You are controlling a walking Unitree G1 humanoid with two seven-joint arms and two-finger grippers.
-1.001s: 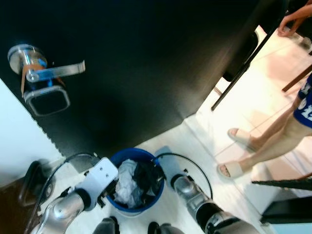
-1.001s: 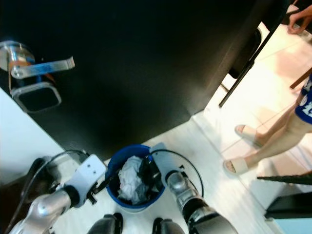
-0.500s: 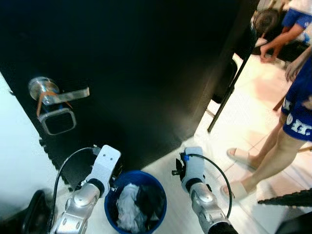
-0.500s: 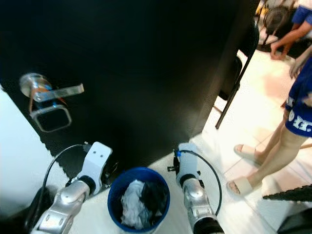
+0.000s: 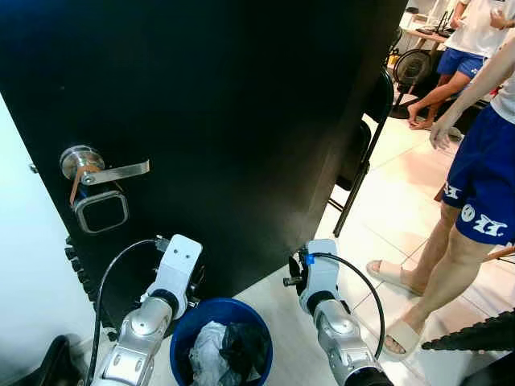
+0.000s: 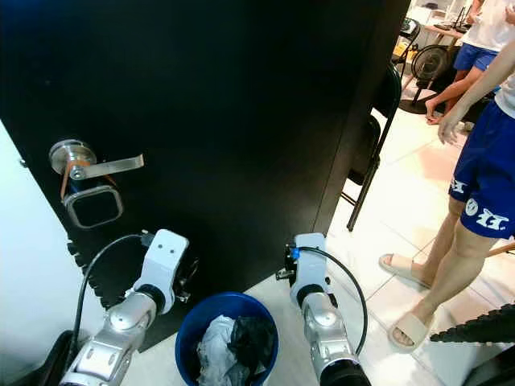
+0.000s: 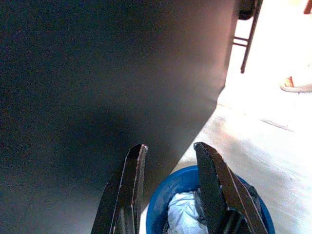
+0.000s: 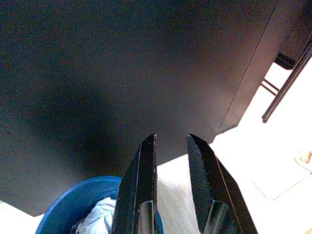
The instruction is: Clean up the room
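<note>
1. A blue bin (image 5: 221, 342) stands on the pale floor (image 5: 378, 217) at the foot of a black door (image 5: 233, 112), low in the head views between the robot's two arms.
2. The bin holds crumpled white paper (image 5: 205, 359) and something black (image 5: 241, 351) beside it.
3. The left hand (image 7: 168, 183) is raised beside the bin on the robot's left, its two black fingers (image 7: 127, 190) parted with nothing between them; in its wrist view they point at the door's lower part, with the bin's rim just beyond the tips.
4. The right hand (image 8: 168, 183) is raised on the bin's other side, fingers (image 8: 141, 187) slightly apart and empty, also aimed at the door's lower edge.
5. The door carries a silver lever handle (image 5: 103, 170) above a dark rectangular lock plate (image 5: 100, 211).
6. A black folding chair (image 5: 362, 145) stands just past the door's edge.
7. A person in blue shorts (image 5: 481, 181) and pale sandals (image 5: 396, 342) stands on the tiles to the right; another person (image 5: 459, 48) stands farther back near a fan (image 5: 412, 68).
</note>
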